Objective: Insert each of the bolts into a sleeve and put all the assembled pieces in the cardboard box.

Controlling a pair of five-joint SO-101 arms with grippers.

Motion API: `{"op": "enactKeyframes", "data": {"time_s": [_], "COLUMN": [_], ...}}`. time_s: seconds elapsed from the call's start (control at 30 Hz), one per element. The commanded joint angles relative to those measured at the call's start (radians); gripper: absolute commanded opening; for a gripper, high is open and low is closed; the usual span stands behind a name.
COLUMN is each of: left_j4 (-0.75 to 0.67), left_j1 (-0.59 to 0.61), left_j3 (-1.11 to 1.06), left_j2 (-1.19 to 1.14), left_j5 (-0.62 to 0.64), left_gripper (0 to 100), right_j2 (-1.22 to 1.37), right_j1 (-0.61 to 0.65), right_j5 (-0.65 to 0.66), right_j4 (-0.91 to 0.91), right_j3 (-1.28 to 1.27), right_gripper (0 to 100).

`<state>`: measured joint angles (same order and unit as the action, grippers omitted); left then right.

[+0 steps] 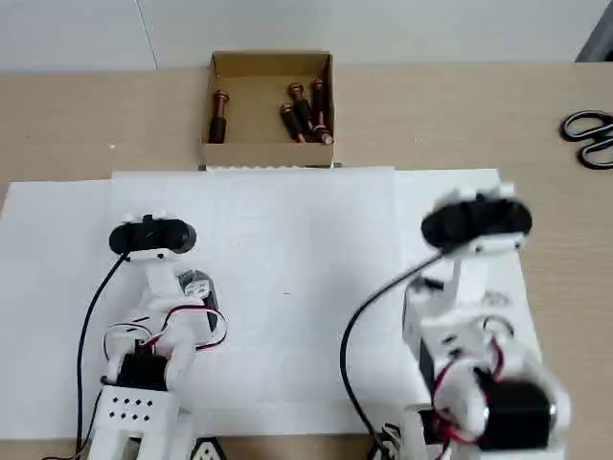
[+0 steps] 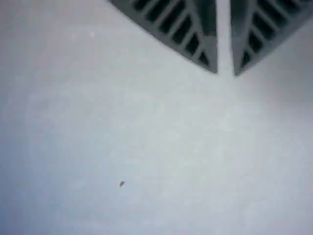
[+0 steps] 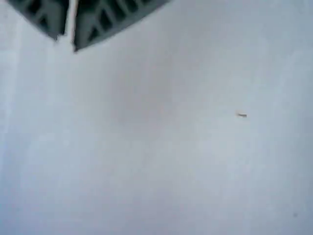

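Note:
The cardboard box [image 1: 268,153] stands at the far middle of the table. Inside it, one assembled bolt-and-sleeve piece [image 1: 219,115] lies on the left side and several more [image 1: 306,113] lie on the right. Both arms are drawn back at the near edge, far from the box. In the left wrist view my left gripper [image 2: 225,72] hovers over bare white paper, shut with only a thin slit between its fingers and nothing in it. My right gripper [image 3: 65,45] is likewise shut and empty over the paper.
A large white paper sheet [image 1: 287,287] covers the table in front of the box. Black scissors [image 1: 589,137] lie at the far right edge of the wooden table. The left arm [image 1: 153,237] and the right arm [image 1: 476,222] stand over the near part of the paper.

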<state>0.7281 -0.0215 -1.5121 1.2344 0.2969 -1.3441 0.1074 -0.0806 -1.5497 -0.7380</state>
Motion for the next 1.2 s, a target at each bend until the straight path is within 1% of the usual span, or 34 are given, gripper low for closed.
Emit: {"op": "enactKeyframes", "data": {"time_s": [0.0,0.23,0.37,0.67,0.87,1.17], "left_j4": [-0.020,-0.020,-0.020,-0.020,-0.020,-0.020], "left_j1": [-0.003,-0.003,-0.003,-0.003,-0.003,-0.003], "left_j3": [0.007,0.007,0.007,0.007,0.007,0.007], "left_j2": [0.009,0.009,0.009,0.009,0.009,0.009], "left_j5": [0.003,0.003,0.003,0.003,0.003,0.003], "left_gripper": [1,1,1,1,1,1], "right_j2": [-0.147,-0.387,-0.461,-0.467,-0.469,-0.470], "right_j1": [-0.008,-0.007,-0.008,-0.007,-0.007,-0.002], "right_j5": [-0.006,0.068,0.081,0.081,0.081,0.081], "right_j4": [0.041,0.082,0.147,0.248,0.312,0.360], "right_j3": [-0.132,-0.387,-0.476,-0.588,-0.735,-0.865], "right_gripper": [0.2,0.2,0.2,0.3,0.3,0.3]}}
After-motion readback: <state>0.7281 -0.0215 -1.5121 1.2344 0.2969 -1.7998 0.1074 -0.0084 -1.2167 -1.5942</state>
